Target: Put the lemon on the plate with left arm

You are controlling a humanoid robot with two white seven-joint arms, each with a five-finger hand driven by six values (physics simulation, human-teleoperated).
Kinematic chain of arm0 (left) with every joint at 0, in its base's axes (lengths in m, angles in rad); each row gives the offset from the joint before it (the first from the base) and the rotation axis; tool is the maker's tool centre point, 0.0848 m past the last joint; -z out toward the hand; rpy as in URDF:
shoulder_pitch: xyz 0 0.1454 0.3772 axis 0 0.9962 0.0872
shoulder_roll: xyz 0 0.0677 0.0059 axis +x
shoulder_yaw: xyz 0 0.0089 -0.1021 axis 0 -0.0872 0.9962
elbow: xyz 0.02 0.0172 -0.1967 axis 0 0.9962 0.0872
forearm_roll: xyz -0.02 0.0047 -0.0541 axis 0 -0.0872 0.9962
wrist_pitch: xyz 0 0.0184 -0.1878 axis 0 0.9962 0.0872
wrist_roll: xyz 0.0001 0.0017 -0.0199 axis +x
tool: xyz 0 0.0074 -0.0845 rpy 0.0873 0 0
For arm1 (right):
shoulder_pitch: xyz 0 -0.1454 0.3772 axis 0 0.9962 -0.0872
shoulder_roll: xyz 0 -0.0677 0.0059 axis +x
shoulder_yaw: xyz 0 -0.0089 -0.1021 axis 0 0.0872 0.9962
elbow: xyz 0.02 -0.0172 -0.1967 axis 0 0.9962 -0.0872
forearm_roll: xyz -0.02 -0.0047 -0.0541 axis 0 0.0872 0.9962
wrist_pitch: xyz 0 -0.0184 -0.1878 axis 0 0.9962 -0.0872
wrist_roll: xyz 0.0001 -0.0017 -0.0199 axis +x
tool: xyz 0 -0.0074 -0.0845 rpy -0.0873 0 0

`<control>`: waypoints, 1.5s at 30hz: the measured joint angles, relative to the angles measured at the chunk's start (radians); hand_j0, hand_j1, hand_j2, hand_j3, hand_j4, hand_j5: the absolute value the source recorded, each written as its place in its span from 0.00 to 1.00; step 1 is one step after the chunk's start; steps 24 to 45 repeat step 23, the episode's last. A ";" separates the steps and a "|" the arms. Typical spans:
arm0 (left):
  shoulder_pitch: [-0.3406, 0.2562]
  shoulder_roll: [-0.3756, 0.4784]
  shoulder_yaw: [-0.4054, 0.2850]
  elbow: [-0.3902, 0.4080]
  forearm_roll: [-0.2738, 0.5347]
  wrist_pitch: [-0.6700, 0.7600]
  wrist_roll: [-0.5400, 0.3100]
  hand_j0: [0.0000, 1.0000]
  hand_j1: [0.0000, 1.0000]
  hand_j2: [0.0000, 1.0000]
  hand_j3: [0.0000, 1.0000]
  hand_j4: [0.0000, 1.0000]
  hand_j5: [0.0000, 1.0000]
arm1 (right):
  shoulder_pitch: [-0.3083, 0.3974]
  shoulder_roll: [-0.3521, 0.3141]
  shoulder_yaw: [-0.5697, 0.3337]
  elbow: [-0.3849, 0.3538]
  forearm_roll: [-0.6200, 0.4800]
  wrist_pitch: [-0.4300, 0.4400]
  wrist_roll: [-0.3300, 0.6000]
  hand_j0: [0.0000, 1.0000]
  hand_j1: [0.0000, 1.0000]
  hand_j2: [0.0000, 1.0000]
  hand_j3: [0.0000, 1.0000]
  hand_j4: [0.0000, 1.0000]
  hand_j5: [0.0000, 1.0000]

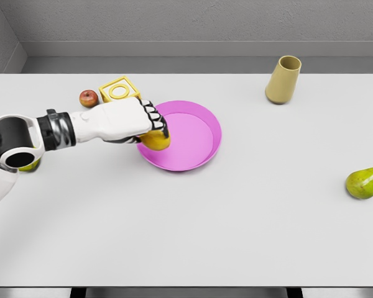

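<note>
**Nearly there: lemon held at the plate's near rim**

Plainly, the left hand [133, 121] is closed around the lemon [155, 139], fingers curled over its top so that only the yellow underside shows below them. The fruit sits at the left edge of the pink plate [202, 133], over the rim or just inside it; whether it rests on the plate or hangs just above cannot be told from this angle.

Behind the wrist, back along the forearm, something yellow-green [30, 165] peeks out from under the elbow, too hidden to name. Just beyond the hand, on its far side, lie a yellow block [119, 90] with a ring on its face and, beside that, a small red apple [88, 97]. Well off to the hand's right, past the plate, stands a tan cup [283, 79] at the far side of the bench [193, 230], and a green pear [364, 182] lies near the right edge. The right arm does not show.

By my reading, the carry is all but done and the placing step is in hand. The next move likely calls for a little more travel toward the plate's middle, a gentle lowering, then opening the fingers slowly, since a round lemon let go on the sloped rim could roll back off.
</note>
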 measured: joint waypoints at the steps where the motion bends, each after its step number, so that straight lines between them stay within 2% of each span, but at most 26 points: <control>1: 0.000 -0.002 0.000 0.000 -0.001 0.000 0.001 1.00 1.00 1.00 1.00 1.00 1.00 | 0.000 0.000 0.000 0.000 0.000 0.000 0.000 1.00 1.00 1.00 1.00 1.00 1.00; 13: 0.009 0.007 0.007 -0.008 0.019 0.000 0.006 1.00 1.00 1.00 1.00 1.00 1.00 | 0.000 0.000 0.000 0.000 0.000 0.000 0.000 1.00 1.00 1.00 1.00 1.00 1.00; 15: 0.015 0.057 0.009 -0.032 0.106 0.000 0.008 1.00 1.00 1.00 1.00 1.00 1.00 | 0.000 0.000 0.000 0.000 0.000 0.000 0.000 1.00 1.00 1.00 1.00 1.00 1.00; 19: 0.038 0.240 0.011 -0.092 0.295 0.000 0.008 1.00 1.00 1.00 1.00 1.00 1.00 | 0.002 0.000 0.000 0.000 0.000 0.000 0.000 1.00 1.00 1.00 1.00 1.00 1.00; 23: 0.107 0.374 0.016 -0.105 0.376 0.000 0.008 1.00 1.00 1.00 1.00 1.00 1.00 | 0.000 0.000 0.000 0.000 0.000 0.000 0.000 1.00 1.00 1.00 1.00 1.00 1.00; 45: 0.107 0.374 0.016 -0.105 0.376 0.000 0.008 1.00 1.00 1.00 1.00 1.00 1.00 | 0.000 0.000 0.000 0.000 0.000 0.000 0.000 1.00 1.00 1.00 1.00 1.00 1.00</control>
